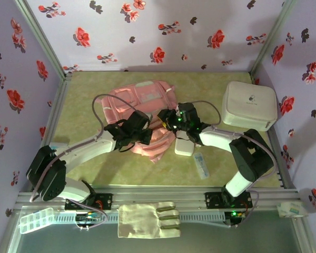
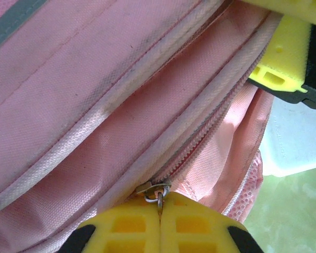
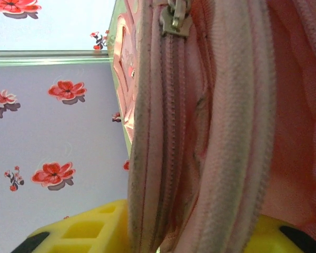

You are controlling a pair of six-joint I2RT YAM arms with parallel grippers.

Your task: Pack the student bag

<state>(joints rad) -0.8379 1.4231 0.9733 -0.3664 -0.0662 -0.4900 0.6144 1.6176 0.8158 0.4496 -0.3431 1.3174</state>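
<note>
The pink student bag (image 1: 134,103) lies flat in the middle of the table. My left gripper (image 1: 145,136) sits near the bag's middle. In the left wrist view its yellow fingers (image 2: 129,224) are pressed together, shut on the metal zipper pull (image 2: 158,194), with the zip partly parted beyond it. My right gripper (image 1: 169,120) is at the bag's right edge, facing the left one. In the right wrist view a thick fold of the bag's zipper edge (image 3: 200,158) stands between its yellow fingers (image 3: 84,232). A second zipper slider (image 3: 174,21) shows higher up.
A white rounded hard box (image 1: 249,105) stands at the back right. A small white case (image 1: 184,145) and a clear flat item (image 1: 200,165) lie right of the bag. At the near rail lie a pale glove (image 1: 147,219) and a clear plastic box (image 1: 37,220). Flowered walls enclose the table.
</note>
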